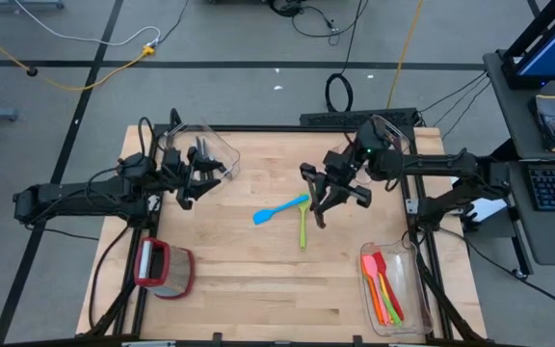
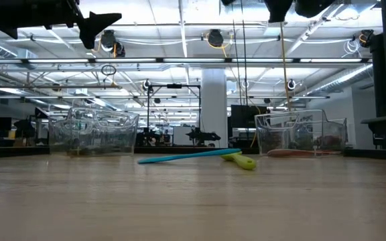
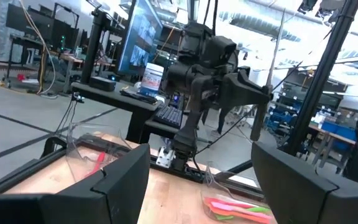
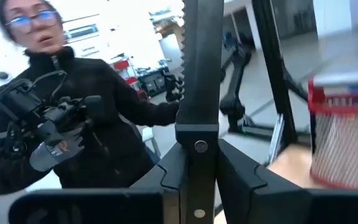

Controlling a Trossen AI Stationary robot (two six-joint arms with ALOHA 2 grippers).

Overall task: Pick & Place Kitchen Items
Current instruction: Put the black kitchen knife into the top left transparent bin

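My right gripper [image 1: 322, 196] hangs above the table's middle, shut on a black-handled knife [image 4: 197, 74]. Below it, a blue spatula [image 1: 279, 210] and a green spoon [image 1: 303, 229] lie flat on the wood, the spatula's handle end crossing the spoon's top. In the low view the blue spatula [image 2: 186, 156] and the green spoon [image 2: 243, 161] lie close together. Red, orange and green utensils [image 1: 383, 289] lie in a clear bin [image 1: 408, 318] at the near right. My left gripper [image 1: 198, 172] waits open above the table's far left, with nothing between its fingers. My right gripper pinches the knife's black riveted handle [image 4: 196, 147] between its two fingers [image 4: 166, 177], one on either side. The serrated blade [image 4: 190, 56] sticks out forward past the fingertips. The knife is lifted clear of the table.
A second clear bin [image 1: 218, 146] stands at the far left by my left gripper. A red-rimmed metal box grater stands upright at the near left. A person [image 4: 61, 106] stands off the table's near side holding a controller device. Bare wood lies along the near edge.
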